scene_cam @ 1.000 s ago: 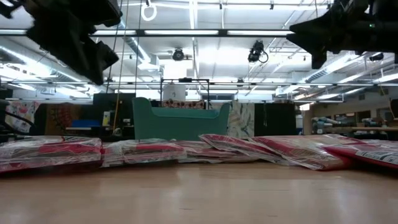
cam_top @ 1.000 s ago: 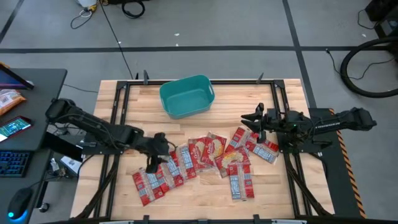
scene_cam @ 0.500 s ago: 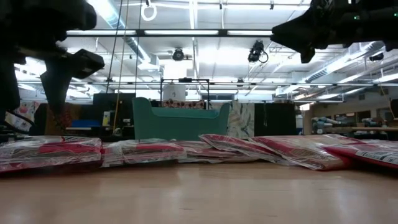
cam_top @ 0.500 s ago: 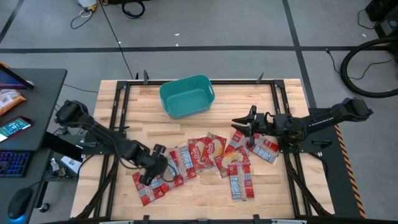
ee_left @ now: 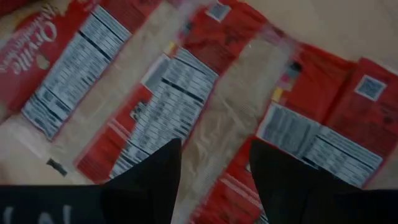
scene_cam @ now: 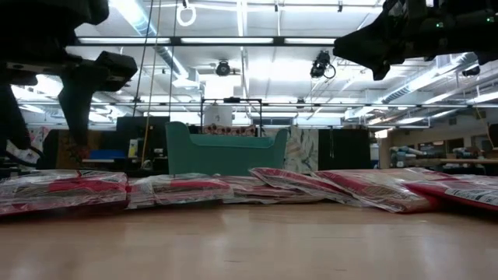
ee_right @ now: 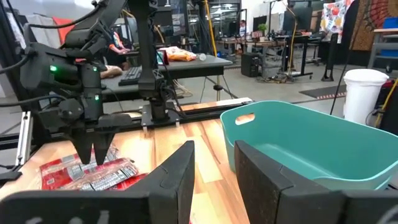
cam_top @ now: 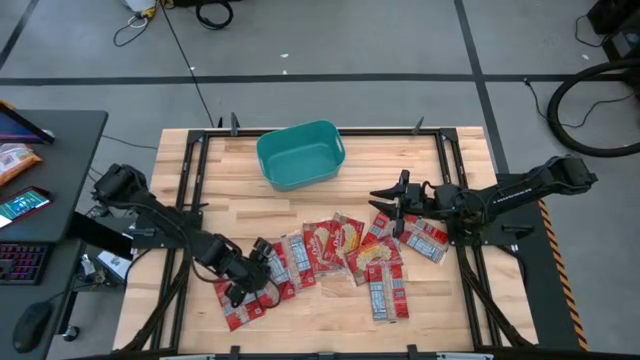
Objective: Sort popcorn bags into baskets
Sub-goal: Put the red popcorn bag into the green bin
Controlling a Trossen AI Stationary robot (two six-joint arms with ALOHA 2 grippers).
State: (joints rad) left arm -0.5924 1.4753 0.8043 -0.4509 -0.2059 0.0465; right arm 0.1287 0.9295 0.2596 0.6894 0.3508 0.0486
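Observation:
Several red popcorn bags (cam_top: 335, 245) lie flat in an overlapping row across the middle of the wooden table, also seen as the popcorn bags (scene_cam: 194, 189). The teal basket (cam_top: 262, 150) stands on its base by the far edge, with nothing showing inside it. My left gripper (cam_top: 256, 272) points down, open, just above the row's left bags (ee_left: 174, 99), its fingers (ee_left: 158, 174) clear of them. My right gripper (cam_top: 378, 202) is open and level in the air above the row's right end, pointing toward the table's left; its wrist view looks at the basket (ee_right: 298, 143).
Bare wood lies along the near edge (cam_top: 320, 330) and between basket and bags. Black frame rails (cam_top: 190, 180) run along the table's left and right sides. A dark desk (cam_top: 40, 200) with a phone and an orange packet (cam_top: 15, 160) stands left of the table.
My left gripper has moved toward the near edge and down, tipping from a slant to pointing more steeply down over the left bags. My right gripper has reached a little toward the table's left. The bags and basket have stayed put.

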